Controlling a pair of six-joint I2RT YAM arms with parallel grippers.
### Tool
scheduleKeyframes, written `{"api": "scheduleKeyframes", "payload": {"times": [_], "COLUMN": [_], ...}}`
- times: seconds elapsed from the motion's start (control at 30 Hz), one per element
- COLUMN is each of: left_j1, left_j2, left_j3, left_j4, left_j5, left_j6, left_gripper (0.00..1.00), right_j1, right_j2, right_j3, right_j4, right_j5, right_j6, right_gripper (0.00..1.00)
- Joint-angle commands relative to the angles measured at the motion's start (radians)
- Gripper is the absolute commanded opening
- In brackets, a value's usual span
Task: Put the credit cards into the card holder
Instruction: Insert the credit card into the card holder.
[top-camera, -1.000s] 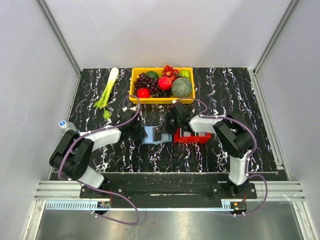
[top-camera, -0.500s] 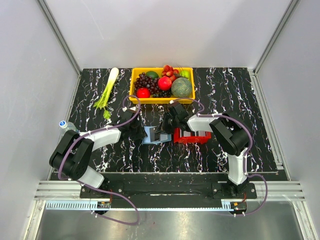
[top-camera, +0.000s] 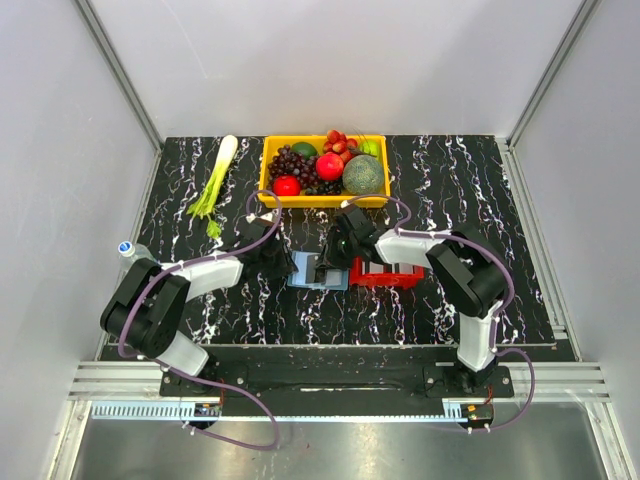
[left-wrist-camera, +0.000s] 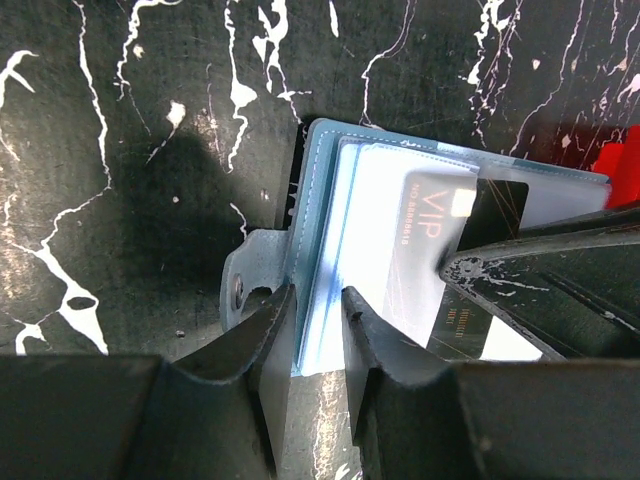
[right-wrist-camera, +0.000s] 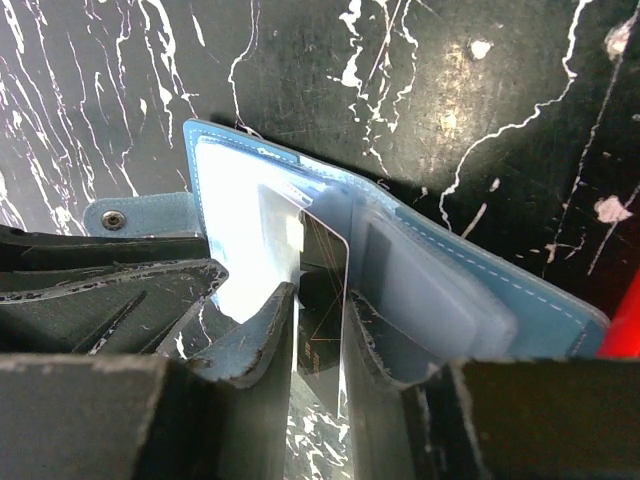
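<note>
Pocketing hinges on the dark VIP card (right-wrist-camera: 325, 255), long axis lying between the slightly parted fingers of our right hand (right-wrist-camera: 318, 295), pointing into the card holder (left-wrist-camera: 315, 190) whose edge our left hand (left-wrist-camera: 318, 300) pinches.

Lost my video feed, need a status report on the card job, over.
Left hand clamped on edge of card holder. Right hand open astride dark card, card partway into pocket. Red tray beside holder, not blocking.

Can see most of card holder (top-camera: 300, 274) from above, between left hand (top-camera: 280, 262) and right hand (top-camera: 330, 258); dark card (left-wrist-camera: 425, 250) small print unreadable.
</note>
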Motion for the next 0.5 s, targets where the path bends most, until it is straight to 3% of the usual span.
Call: {"api": "scheduleKeyframes", "payload": {"times": [0.0, 0.13, 0.3, 0.47], "left_j1": [-0.01, -0.01, -0.01, -0.01], "left_j2": [0.047, 0.042, 0.047, 0.053], "left_j3": [-0.037, -0.04, -0.037, -0.037], "left_j4": [-0.013, -0.012, -0.013, -0.009], "left_j5": [0.012, 0.013, 0.01, 0.016], "left_j6": [-0.004, -0.003, -0.002, -0.001], "left_gripper": [0.29, 0.29, 0.27, 0.27], "right_j1": [0.008, 0.008, 0.008, 0.008], "right_j2": [-0.023, -0.047, -0.069, -0.043], "right_j3": [-0.012, -0.021, -0.027, -0.019], "right_j4": [-0.13, -0.149, -0.16, -0.157], "right_j5": [0.089, 0.119, 0.129, 0.098], "right_j6": [-0.052, -0.059, -0.06, -0.066], "right_gripper": [0.32, 0.38, 0.38, 0.27]}}
